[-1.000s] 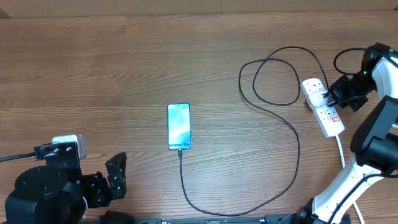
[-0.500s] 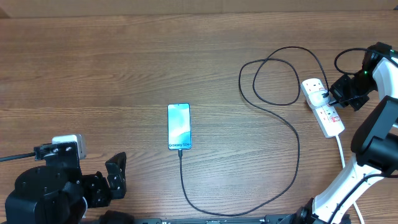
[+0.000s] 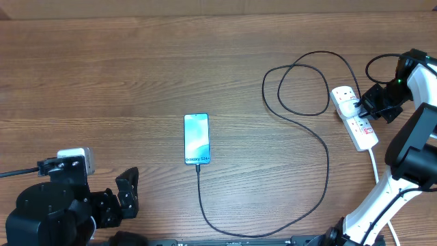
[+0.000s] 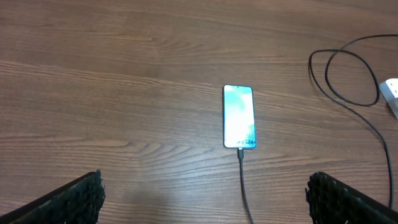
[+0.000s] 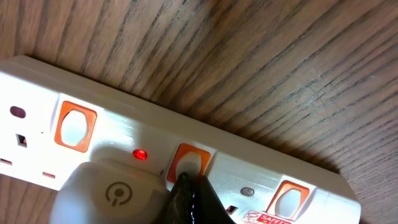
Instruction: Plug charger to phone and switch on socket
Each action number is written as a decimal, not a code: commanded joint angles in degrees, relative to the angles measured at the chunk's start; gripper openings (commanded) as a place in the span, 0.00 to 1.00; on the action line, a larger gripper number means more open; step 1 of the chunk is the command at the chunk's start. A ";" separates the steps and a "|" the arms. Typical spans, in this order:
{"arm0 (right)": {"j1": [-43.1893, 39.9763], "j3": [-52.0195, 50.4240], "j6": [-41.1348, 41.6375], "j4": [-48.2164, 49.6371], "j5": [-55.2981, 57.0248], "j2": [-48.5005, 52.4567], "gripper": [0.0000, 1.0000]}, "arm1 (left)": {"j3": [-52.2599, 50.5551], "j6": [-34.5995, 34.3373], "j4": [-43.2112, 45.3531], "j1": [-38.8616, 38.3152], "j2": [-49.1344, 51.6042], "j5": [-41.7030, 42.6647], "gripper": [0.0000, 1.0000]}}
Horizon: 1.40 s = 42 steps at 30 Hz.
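Where the right hand (image 5: 189, 193) appears in its own wrist view, its fingers are pressed together into one dark tip, pinching nothing, and that tip is set against the lower edge of an orange rocker switch (image 5: 188, 163) on the socket (image 5: 261, 168). Just beside the tip, a small red lamp (image 5: 140, 154) is lit, and a pale plug (image 5: 106, 193) with a power symbol is seated in the outlet next to the fingers. Leading away from the hand, the charger (image 3: 321, 147) is laid in loops and a long curve over the bench (image 3: 102, 68), and its far end is met by the bottom edge of the phone (image 3: 196, 139), well apart from the right hand. The left hand (image 4: 204, 186) is held spread and empty, nearer to the phone than the right hand is. By the look of it the task is judged nearly done: the cable seems plugged in at both ends, the screen is lit, and the glowing lamp suggests the switch is on; whether it is fully thrown cannot be told. The lamp and the contact with the switch are shown only by the right wrist view, the joint at the phone's edge is clearest in the left wrist view, and the whole cable run is given only from overhead.
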 commanded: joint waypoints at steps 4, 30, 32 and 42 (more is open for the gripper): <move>-0.42 -0.35 -0.04 -3.41 0.94 0.48 0.04 | -0.20 0.94 0.11 -0.37 0.04 -0.81 1.00; -0.42 0.20 26.62 46.38 -21.11 -65.11 0.04 | -0.20 0.94 0.07 -0.37 -4.68 -0.81 1.00; -0.42 0.20 26.60 51.69 -21.11 -67.52 0.04 | -0.20 0.94 0.07 -0.37 -4.83 -0.81 0.99; 1.57 0.17 9.49 40.19 -28.11 -72.83 0.05 | -0.20 0.94 0.04 9.05 -11.56 -0.76 1.00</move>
